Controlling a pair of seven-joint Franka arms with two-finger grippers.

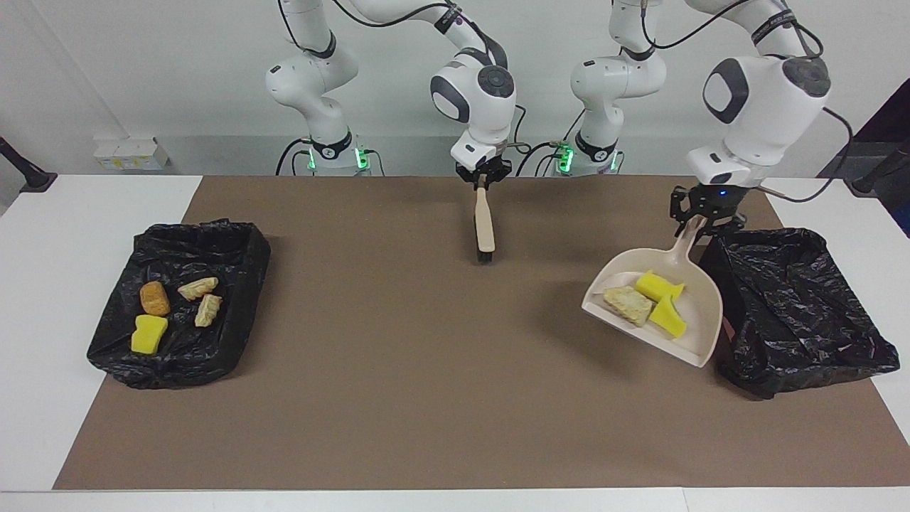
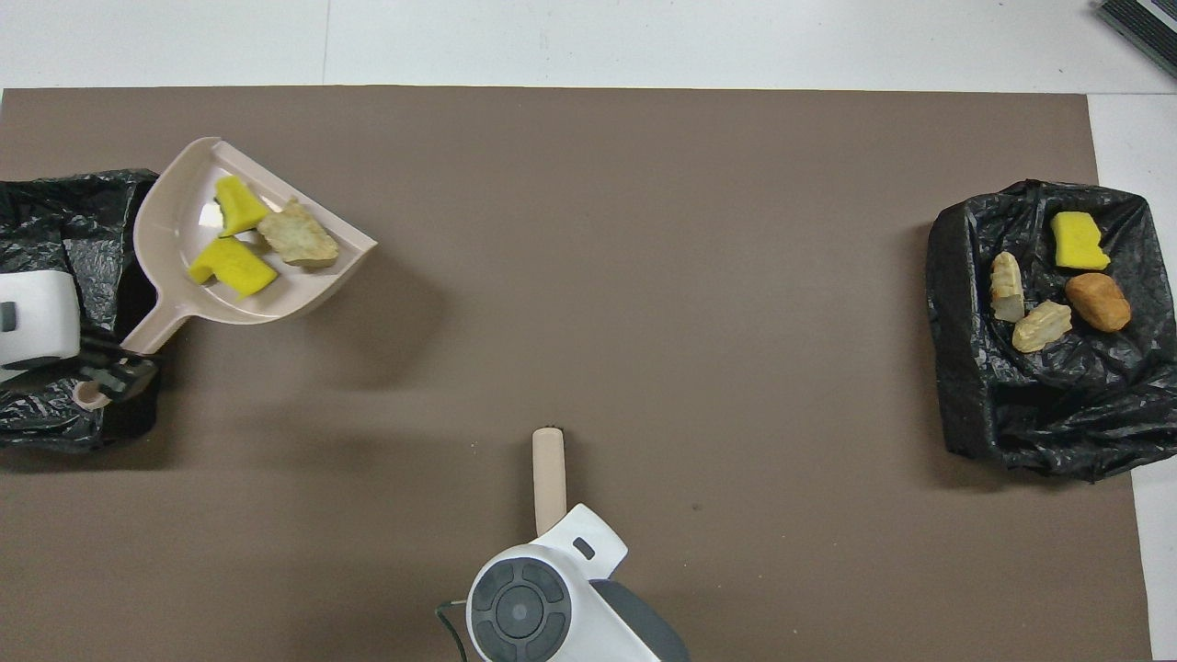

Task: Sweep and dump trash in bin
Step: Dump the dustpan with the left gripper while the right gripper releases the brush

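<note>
Three trash bits (image 1: 647, 302) rode the dustpan (image 1: 693, 334) gripped by left claw (image 1: 700, 220); right claw (image 1: 483, 181) clenched the brush (image 1: 485, 231).

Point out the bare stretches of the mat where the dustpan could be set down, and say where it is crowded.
Widest bare stretch: the brown mat between the brush and the bin at the right arm's end, holding four bits. Also bare between the brush and the dustpan, farther from the robots. Crowded at the left arm's end: the dustpan, carrying three bits, hangs from the left gripper beside the other bin.
</note>
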